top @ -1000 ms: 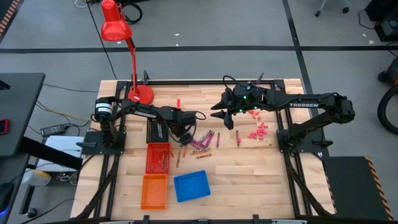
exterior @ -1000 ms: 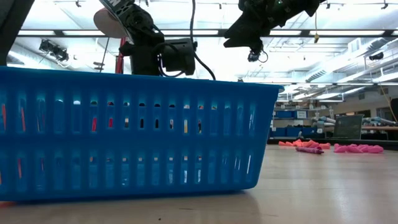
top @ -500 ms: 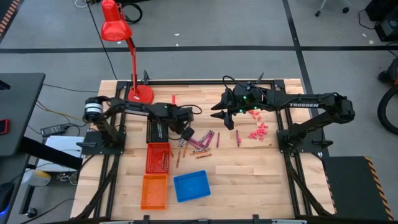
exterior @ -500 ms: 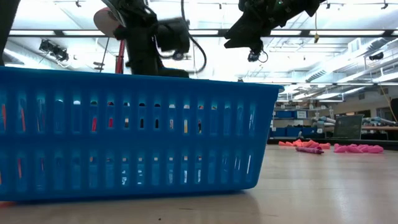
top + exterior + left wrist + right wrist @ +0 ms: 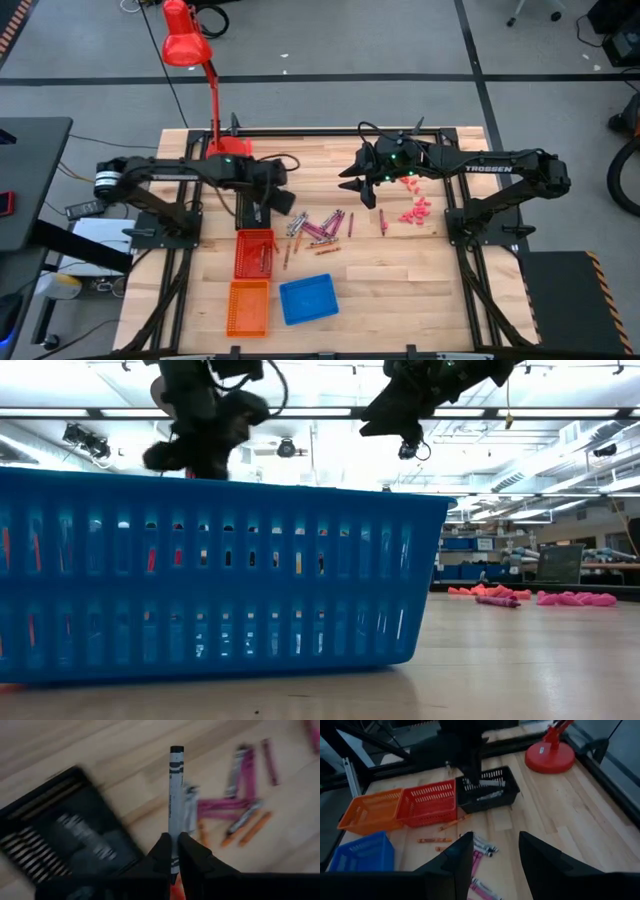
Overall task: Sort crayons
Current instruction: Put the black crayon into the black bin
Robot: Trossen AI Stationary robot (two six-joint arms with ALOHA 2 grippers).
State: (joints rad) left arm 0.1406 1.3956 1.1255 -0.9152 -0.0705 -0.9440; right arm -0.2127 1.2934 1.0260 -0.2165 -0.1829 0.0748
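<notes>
Crayons (image 5: 322, 229) lie scattered in a loose heap on the wooden table (image 5: 400, 270), near its middle, in pink, grey and orange, just beside the red basket (image 5: 254, 253). One grey crayon (image 5: 173, 805) is pinched between the closed fingers of the left gripper (image 5: 173, 857), standing out straight past the fingertips, above the table by the black basket (image 5: 250, 212), which already holds some sticks. The right gripper (image 5: 356, 189) hangs in the air over the far middle of the table, its fingers (image 5: 542, 857) partly open and holding nothing, well apart from the heap. An orange basket (image 5: 249, 307) and a blue basket (image 5: 308, 299) sit at the near edge, and a red lamp (image 5: 190, 48) stands at the far left corner.
</notes>
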